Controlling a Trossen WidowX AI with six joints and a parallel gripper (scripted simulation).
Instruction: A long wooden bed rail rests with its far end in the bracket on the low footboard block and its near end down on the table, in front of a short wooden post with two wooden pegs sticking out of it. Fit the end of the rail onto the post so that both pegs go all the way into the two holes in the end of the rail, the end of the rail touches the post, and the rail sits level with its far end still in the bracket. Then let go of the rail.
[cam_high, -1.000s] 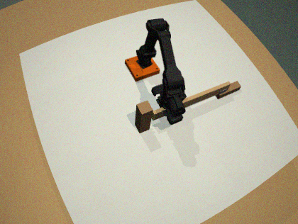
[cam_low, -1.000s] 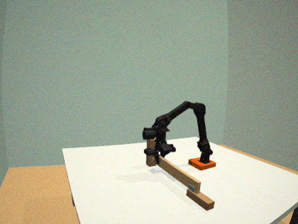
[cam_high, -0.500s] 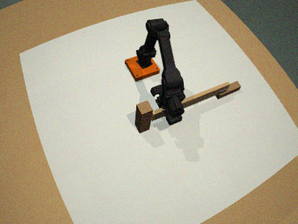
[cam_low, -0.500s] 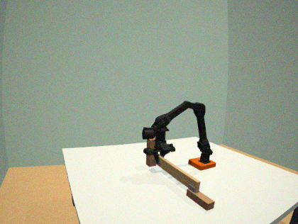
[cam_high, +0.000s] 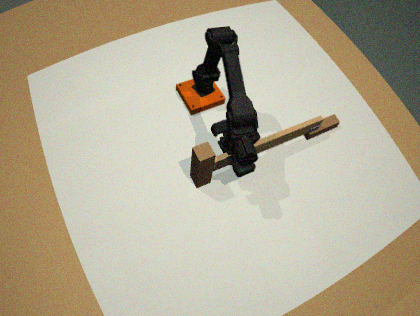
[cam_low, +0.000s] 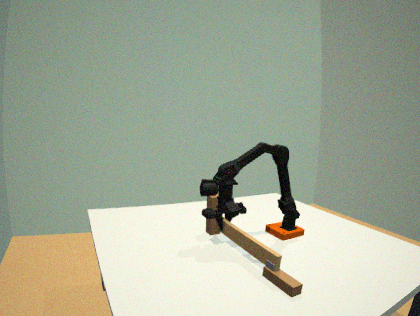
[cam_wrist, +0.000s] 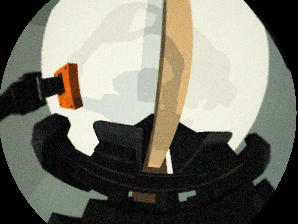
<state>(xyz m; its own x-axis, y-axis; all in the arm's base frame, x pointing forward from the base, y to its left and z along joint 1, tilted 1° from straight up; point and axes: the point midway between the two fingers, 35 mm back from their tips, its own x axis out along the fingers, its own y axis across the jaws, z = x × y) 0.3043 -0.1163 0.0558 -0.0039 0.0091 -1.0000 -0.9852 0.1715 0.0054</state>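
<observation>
The long wooden rail (cam_high: 285, 138) (cam_low: 250, 241) (cam_wrist: 177, 75) has its far end at the bracket (cam_high: 314, 128) (cam_low: 270, 265) on the low footboard block (cam_high: 330, 125) (cam_low: 287, 284). My gripper (cam_high: 237, 153) (cam_low: 221, 223) (cam_wrist: 158, 116) is shut on the rail near its near end, which is held above the table and looks about level. The wooden post (cam_high: 201, 167) (cam_low: 212, 227) stands upright right beside that end. No clear gap shows in the top view, but I cannot tell whether they touch. Pegs and holes are not visible.
The arm's orange base (cam_high: 200, 102) (cam_low: 284, 231) (cam_wrist: 70, 87) stands to one side of the rail. The white table mat (cam_high: 150, 240) (cam_low: 150, 280) lies under everything, with the arm's shadow across it.
</observation>
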